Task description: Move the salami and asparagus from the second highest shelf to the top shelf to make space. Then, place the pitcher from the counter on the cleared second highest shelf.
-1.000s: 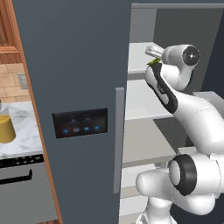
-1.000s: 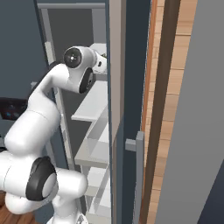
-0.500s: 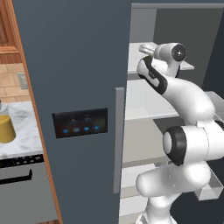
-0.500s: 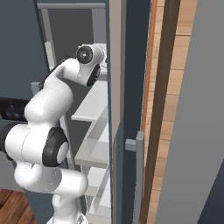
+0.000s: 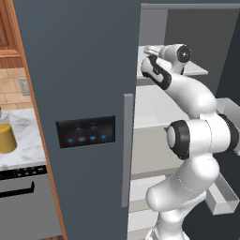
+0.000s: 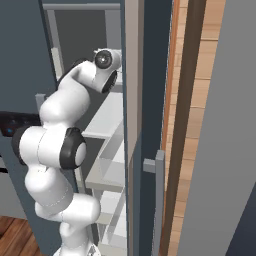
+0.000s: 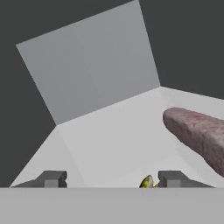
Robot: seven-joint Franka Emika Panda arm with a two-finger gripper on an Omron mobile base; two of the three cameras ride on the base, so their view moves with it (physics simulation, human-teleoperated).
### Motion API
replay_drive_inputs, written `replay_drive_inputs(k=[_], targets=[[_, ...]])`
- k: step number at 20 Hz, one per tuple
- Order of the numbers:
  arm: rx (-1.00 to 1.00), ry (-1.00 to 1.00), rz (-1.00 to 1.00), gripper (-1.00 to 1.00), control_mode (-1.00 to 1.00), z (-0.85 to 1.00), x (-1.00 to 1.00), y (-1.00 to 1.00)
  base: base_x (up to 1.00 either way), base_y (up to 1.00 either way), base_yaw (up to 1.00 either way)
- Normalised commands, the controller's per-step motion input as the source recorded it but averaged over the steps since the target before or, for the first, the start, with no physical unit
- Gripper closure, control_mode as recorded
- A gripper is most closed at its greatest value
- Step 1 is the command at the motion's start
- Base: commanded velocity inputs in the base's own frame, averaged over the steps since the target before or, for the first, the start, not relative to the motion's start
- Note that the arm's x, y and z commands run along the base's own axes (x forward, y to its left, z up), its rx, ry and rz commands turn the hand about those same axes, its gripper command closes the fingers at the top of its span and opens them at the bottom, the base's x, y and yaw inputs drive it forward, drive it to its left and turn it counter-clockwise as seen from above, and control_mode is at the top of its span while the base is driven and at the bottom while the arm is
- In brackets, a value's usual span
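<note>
The fingers [image 7: 107, 179] stand apart over the top shelf [image 7: 118, 144], clamped on nothing. The asparagus [image 7: 147, 182] lies just inside one fingertip; the salami [image 7: 197, 133] rests on the shelf beside it. The pitcher [image 5: 6, 138] sits on the table [image 5: 26, 145].

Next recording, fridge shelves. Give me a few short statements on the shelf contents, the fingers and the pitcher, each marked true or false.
1. The pinkish-brown sausage-shaped salami lies on the flat white shelf. True.
2. The fingers are shut on the salami. False: they stand apart, off it.
3. A green-yellow asparagus tip shows between the fingers. True.
4. The mustard-yellow cylindrical pitcher stands inside the fridge. False: it is on the white marble counter.
</note>
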Motion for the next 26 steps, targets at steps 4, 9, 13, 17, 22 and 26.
replay_drive_inputs(k=[4, 9, 13, 17, 22, 26], targets=[[0.00, 0.00, 0.06, -1.00, -1.00, 0.00, 0.00, 0.01, 0.00, 0.00, 0.00], [0.00, 0.00, 0.02, -1.00, -1.00, 0.13, -0.25, 0.01, 0.00, 0.00, 0.00], [-0.04, 0.04, 0.00, -1.00, -1.00, 0.48, -0.57, 0.06, 0.00, 0.00, 0.00], [-0.10, 0.17, 0.00, -1.00, -1.00, 0.74, -0.73, 0.07, 0.00, 0.00, 0.00], [-0.21, 0.19, 0.00, -1.00, -1.00, 0.15, -0.98, 0.27, 0.00, 0.00, 0.00], [-0.18, -0.02, 0.00, -1.00, -1.00, -0.36, -1.00, 0.08, 0.00, 0.00, 0.00]])
